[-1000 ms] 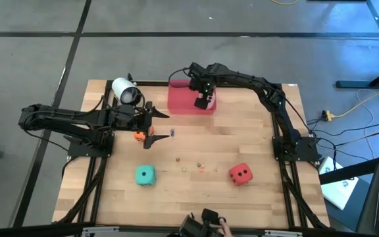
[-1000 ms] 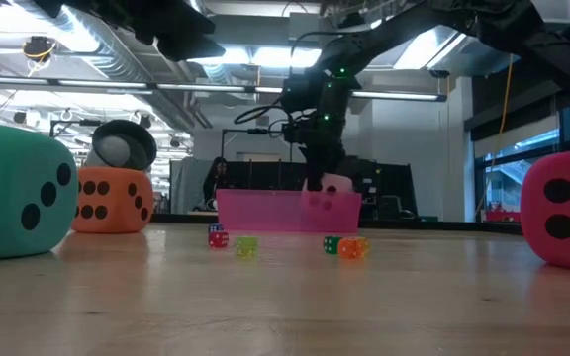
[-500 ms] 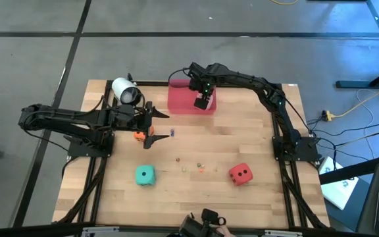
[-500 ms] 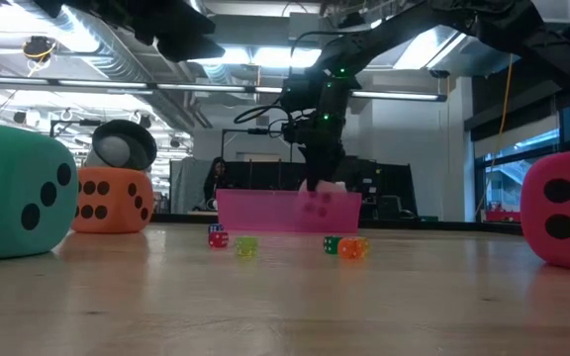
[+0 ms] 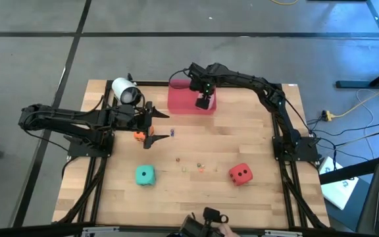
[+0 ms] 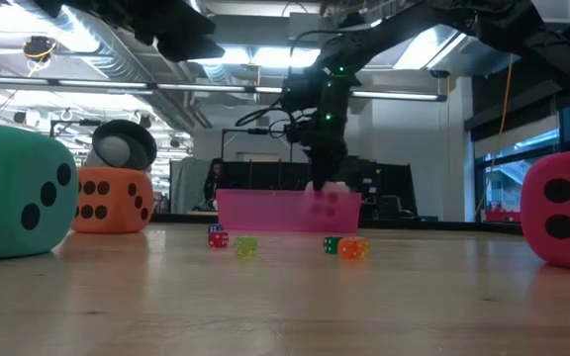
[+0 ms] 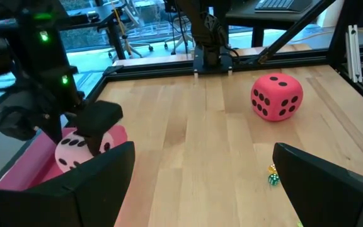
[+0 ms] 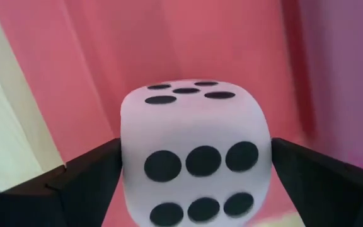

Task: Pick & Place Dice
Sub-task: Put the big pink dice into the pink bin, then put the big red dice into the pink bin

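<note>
Right gripper (image 5: 203,102) is over the pink tray (image 5: 179,99) at the table's far edge, fingers open around the pale pink die (image 8: 194,151); from above the die is hidden under the gripper, and whether it touches the tray floor can't be told. Left gripper (image 5: 155,126) has fingers spread, high above the orange die (image 5: 139,136), which the arm partly hides. Teal die (image 5: 145,175) and red die (image 5: 240,174) sit apart near the front.

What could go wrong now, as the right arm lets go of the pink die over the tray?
1. The right claw is letting go of the pale pink die low over the pink tray, near one end; released off-centre, the die might roll out.
2. The orange die sits well below the open left claw, which could nudge it if lowered.
</note>
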Controlling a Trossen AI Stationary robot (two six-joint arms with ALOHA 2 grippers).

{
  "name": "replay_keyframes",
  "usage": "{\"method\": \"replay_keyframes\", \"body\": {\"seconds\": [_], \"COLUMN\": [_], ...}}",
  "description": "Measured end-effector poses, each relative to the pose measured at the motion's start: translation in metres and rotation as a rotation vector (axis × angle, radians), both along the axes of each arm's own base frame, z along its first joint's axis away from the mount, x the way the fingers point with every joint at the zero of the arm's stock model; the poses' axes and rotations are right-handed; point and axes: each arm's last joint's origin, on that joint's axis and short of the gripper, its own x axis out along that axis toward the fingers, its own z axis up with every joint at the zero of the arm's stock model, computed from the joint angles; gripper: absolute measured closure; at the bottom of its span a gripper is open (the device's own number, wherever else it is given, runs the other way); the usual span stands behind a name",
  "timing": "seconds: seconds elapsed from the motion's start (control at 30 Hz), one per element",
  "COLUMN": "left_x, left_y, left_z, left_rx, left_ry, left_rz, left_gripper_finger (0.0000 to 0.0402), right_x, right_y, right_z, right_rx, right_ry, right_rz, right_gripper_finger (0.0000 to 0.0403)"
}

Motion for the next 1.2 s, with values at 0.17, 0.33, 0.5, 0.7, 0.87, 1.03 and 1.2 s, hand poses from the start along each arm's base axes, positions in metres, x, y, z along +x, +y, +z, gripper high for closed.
{"method": "replay_keyframes", "body": {"seconds": [0.17, 0.33, 0.5, 0.7, 0.87, 1.03, 1.2], "left_x": [0.000, 0.000, 0.000, 0.000, 0.000, -0.001, -0.001], "left_y": [0.000, 0.000, 0.000, 0.001, 0.002, 0.003, 0.003], "left_z": [0.000, 0.000, 0.000, 0.000, 0.000, 0.000, 0.000], "left_rx": [0.000, -0.006, -0.006, 0.002, 0.009, 0.017, 0.015], "left_ry": [0.000, 0.001, 0.004, 0.005, 0.006, 0.007, 0.006], "left_rz": [0.000, 0.002, 0.001, 0.021, 0.037, 0.058, 0.062], "left_gripper_finger": [0.0029, 0.0029, 0.0029, 0.0029, 0.0029, 0.0029, 0.0029], "right_x": [0.003, 0.007, 0.004, -0.001, -0.006, -0.007, -0.022], "right_y": [-0.003, -0.002, -0.001, 0.009, 0.029, 0.062, 0.088], "right_z": [0.027, 0.054, 0.078, 0.105, 0.134, 0.177, 0.215], "right_rx": [-0.049, -0.027, -0.037, 0.117, 0.262, 0.209, 0.147], "right_ry": [-0.040, -0.142, -0.164, -0.281, -0.444, -0.636, -0.757], "right_rz": [-0.005, 0.012, -0.008, 0.020, 0.130, 0.271, 0.353], "right_gripper_finger": [0.0003, 0.0003, 0.0003, 0.0003, 0.0003, 0.0003, 0.0003]}}
